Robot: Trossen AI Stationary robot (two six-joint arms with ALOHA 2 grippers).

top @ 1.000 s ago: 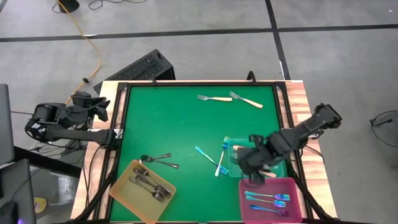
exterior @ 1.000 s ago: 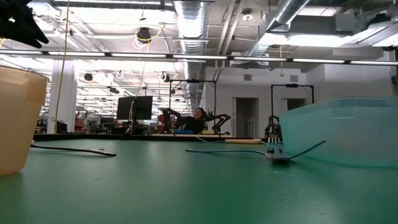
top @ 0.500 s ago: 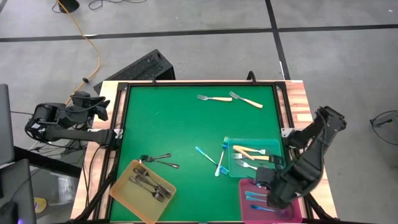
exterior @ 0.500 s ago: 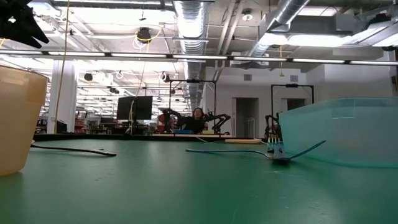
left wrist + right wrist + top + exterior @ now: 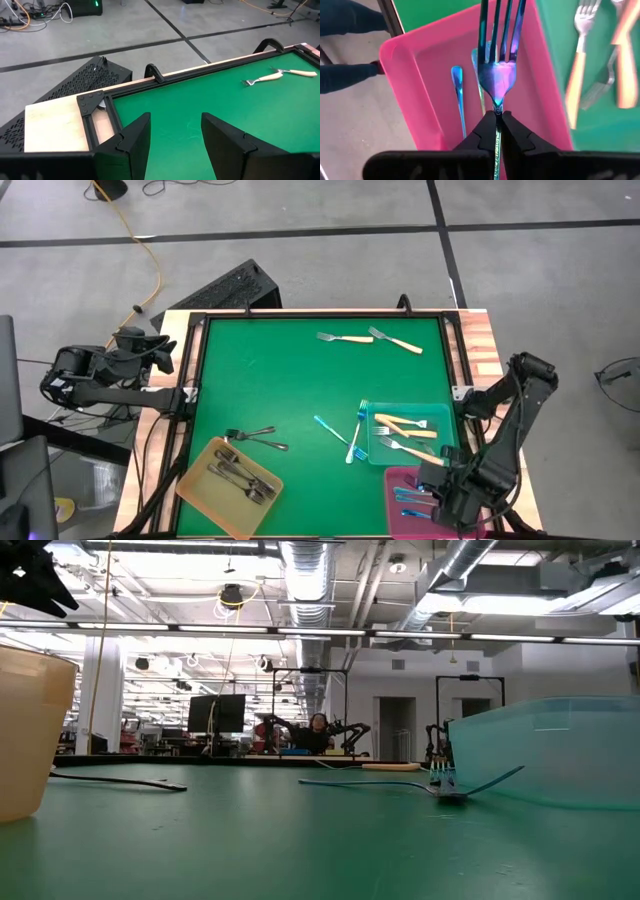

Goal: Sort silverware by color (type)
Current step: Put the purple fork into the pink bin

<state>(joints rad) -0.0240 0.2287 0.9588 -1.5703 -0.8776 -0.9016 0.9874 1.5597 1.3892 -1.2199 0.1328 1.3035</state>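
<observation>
roughly two thirds sorted, going by what's lying around. right gripper (image 5: pixel 496 116) clamped on the neck of an iridescent fork (image 5: pixel 499 60), tines pointing away from the wrist, hanging right over the pink tray (image 5: pixel 420 75). directly under the held fork: at least two more blue-purple forks (image 5: pixel 457 92) already lying in that tray. looks like a drop-off about to happen, but nothing released yet.

just beyond the right gripper, next tray along: teal tray (image 5: pixel 440 416) with several cream-handled forks (image 5: pixel 400 423) inside. between that tray and the middle of the mat, two loose blue forks (image 5: pixel 354 437) waiting, one leaning on the tray's edge.

way across the table from the right gripper, up at the far edge: two more cream-handled forks (image 5: pixel 346 338) not yet collected.

left side: yellow tray (image 5: pixel 198 476) holding a small pile of dark-grey forks (image 5: pixel 240 476), and two dark-grey stragglers (image 5: pixel 255 437) on the mat just beside it.

left gripper (image 5: pixel 172 137) parked off the table's far left corner, fingers spread, nothing between them.

so left to do, best guess: land this fork, then two blue, two cream, two grey.
</observation>
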